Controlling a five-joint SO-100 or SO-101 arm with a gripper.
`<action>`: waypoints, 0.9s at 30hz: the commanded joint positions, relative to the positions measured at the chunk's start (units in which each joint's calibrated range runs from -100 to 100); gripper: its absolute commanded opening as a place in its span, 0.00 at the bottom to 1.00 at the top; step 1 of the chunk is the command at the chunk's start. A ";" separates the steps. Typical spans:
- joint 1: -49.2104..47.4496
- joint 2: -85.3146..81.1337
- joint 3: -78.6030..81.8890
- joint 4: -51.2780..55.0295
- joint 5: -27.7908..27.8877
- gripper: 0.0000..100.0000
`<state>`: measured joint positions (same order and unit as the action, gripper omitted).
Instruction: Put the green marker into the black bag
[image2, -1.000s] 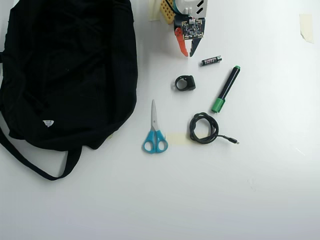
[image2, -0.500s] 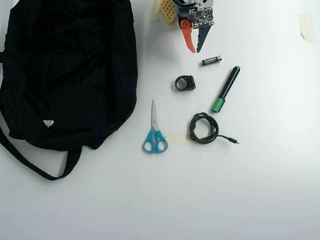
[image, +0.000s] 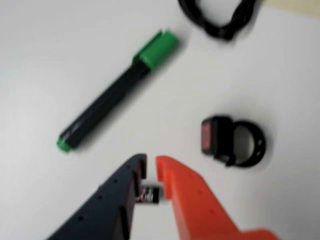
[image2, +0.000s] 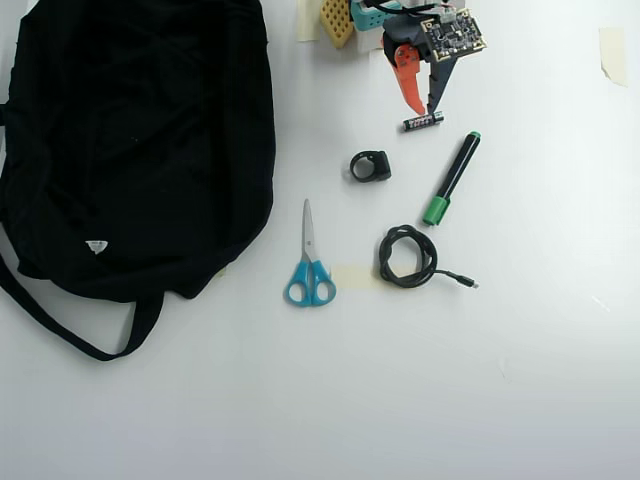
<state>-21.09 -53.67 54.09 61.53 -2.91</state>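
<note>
the gripper hangs over the battery, jaws slightly parted and holding nothing. the green marker lies free on the surface, well apart from the black bag, probably awaiting alignment.

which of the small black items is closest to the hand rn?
The AAA battery. The hand has its tips right over it, nearly closed, while the green marker, black ring clip and coiled cable lie farther down the table.
</note>
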 joint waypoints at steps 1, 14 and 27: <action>-1.20 7.45 -9.61 -1.24 -0.24 0.02; -4.79 24.46 -23.81 -1.15 -5.54 0.02; -6.36 38.07 -35.49 -0.37 -9.99 0.02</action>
<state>-27.41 -17.31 23.43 61.27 -10.92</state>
